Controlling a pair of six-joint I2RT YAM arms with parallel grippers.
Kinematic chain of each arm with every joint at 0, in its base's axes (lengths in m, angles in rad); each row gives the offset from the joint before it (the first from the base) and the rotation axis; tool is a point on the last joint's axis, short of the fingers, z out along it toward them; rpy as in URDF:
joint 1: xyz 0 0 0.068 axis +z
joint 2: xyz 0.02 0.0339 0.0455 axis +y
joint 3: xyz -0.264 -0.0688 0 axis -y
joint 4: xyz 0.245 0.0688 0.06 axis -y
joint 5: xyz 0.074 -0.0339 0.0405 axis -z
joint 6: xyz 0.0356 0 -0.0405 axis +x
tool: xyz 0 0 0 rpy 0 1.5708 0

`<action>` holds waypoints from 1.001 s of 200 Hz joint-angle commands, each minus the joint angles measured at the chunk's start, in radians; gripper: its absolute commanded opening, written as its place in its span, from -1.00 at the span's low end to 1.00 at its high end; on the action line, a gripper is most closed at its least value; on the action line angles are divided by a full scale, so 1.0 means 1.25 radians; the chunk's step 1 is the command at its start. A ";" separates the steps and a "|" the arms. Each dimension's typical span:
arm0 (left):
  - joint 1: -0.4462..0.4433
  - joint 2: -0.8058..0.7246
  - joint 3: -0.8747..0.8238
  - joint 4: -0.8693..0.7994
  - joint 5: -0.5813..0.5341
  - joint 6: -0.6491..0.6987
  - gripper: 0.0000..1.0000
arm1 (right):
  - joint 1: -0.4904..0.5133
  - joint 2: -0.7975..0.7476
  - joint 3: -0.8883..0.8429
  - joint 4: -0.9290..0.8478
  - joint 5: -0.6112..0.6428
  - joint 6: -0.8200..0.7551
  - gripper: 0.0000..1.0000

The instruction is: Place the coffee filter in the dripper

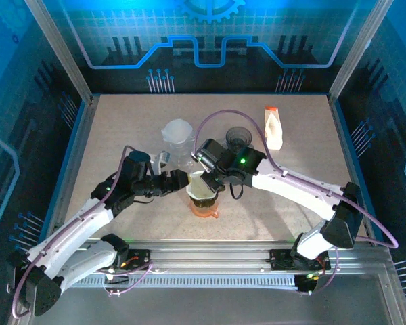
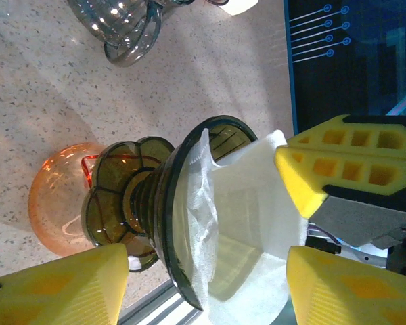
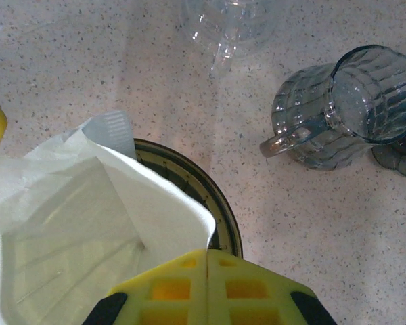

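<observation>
While the right hand [image 3: 207,265] presses its yellow fingers together on one edge of the white coffee filter [image 3: 88,223], the paper sits opened in the mouth of the dark dripper [image 2: 164,203], its upper edge standing above the rim. The dripper stands on an orange glass server [image 2: 57,203] at the middle of the speckled surface [image 1: 122,135]. The left hand [image 1: 181,181] hovers just left of the dripper, its fingers spread. Farther back stand a clear jug [image 1: 178,135], a grey glass mug [image 1: 239,139] and a white bottle [image 1: 274,128].
</observation>
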 commanded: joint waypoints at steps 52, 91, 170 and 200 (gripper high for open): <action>-0.023 0.017 -0.017 -0.006 -0.014 0.014 -0.13 | 0.013 0.002 -0.031 0.021 0.017 0.030 -0.83; -0.027 0.018 -0.012 -0.030 -0.018 0.028 -0.23 | 0.011 -0.009 -0.036 0.026 0.015 0.038 -0.65; -0.034 0.014 -0.003 -0.054 -0.030 0.039 -0.20 | -0.011 -0.046 -0.038 0.027 -0.040 0.069 0.24; -0.036 0.013 -0.003 -0.058 -0.032 0.040 -0.20 | -0.052 -0.032 -0.054 0.024 -0.138 0.088 0.25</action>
